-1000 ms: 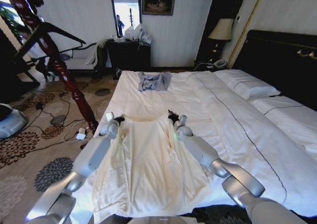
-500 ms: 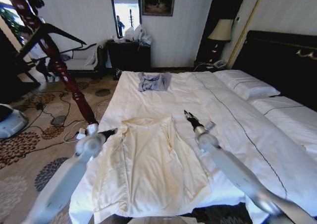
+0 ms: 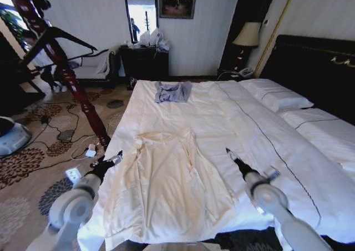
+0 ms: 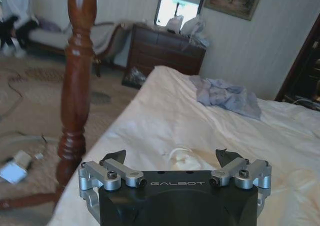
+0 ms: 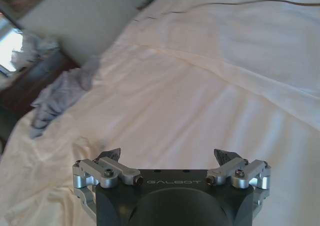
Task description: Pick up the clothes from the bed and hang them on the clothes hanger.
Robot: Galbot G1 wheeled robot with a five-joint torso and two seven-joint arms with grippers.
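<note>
White bed (image 3: 222, 112), cream clothes (image 3: 169, 179) flat (sleeves seemingly tucked).

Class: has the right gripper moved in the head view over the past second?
Yes. The right gripper left the clothes collar, moving right and toward the robot, over bare bed.

One bed (image 3: 222, 112) is carrying two garments: one cream top (image 3: 169, 179) is lying near its foot edge, one grey-blue garment (image 3: 172, 91) near its far edge. Two pillows (image 3: 277, 95) are sitting at the headboard edge. Two grippers, left (image 3: 115, 157) and right (image 3: 230, 154), are showing.
</note>
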